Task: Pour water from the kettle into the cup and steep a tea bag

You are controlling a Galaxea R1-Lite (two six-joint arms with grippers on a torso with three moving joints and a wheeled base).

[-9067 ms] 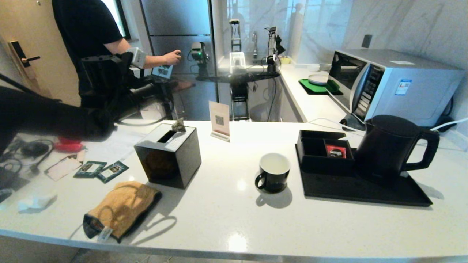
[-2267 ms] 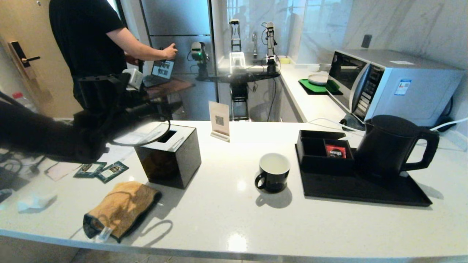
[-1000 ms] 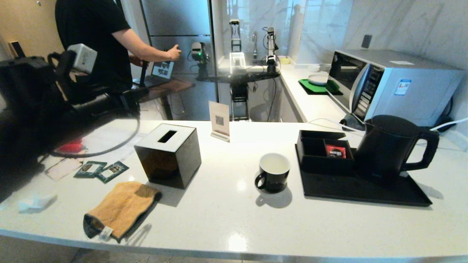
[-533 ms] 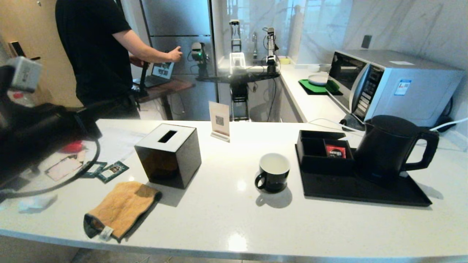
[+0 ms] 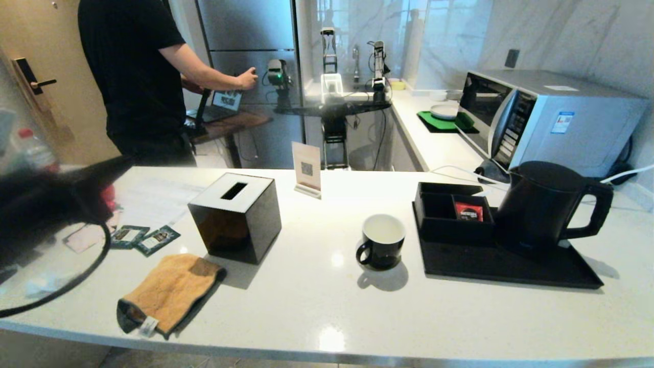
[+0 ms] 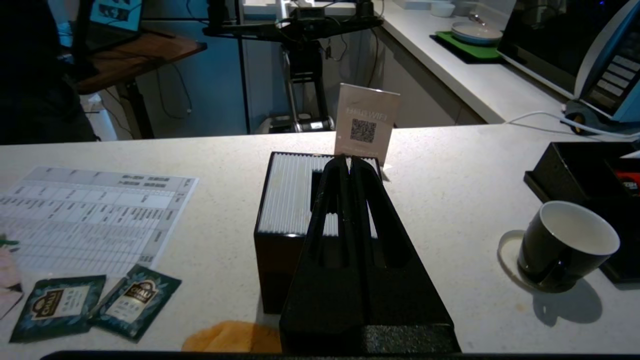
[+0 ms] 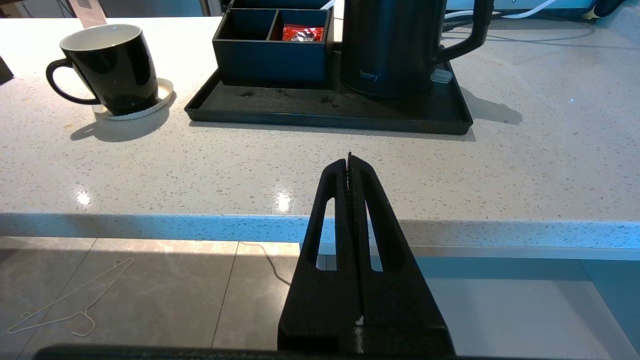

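QR code and "WIFI" read on white sign card [image 6: 367,123]; "CHALI" printed on two dark green packets [image 6: 95,306].

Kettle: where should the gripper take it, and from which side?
Probably the loop handle of the kettle: it sticks out on the robot's right, clear of the compartment box on the tray. Approach from the right; the right gripper is nearest.

We see a white speckled counter [image 5: 317,306] before us, a microwave [image 5: 541,117] at far right against a marble wall [image 5: 562,36], a steel fridge [image 5: 245,46] far left, and grey floor tiles [image 7: 150,290].
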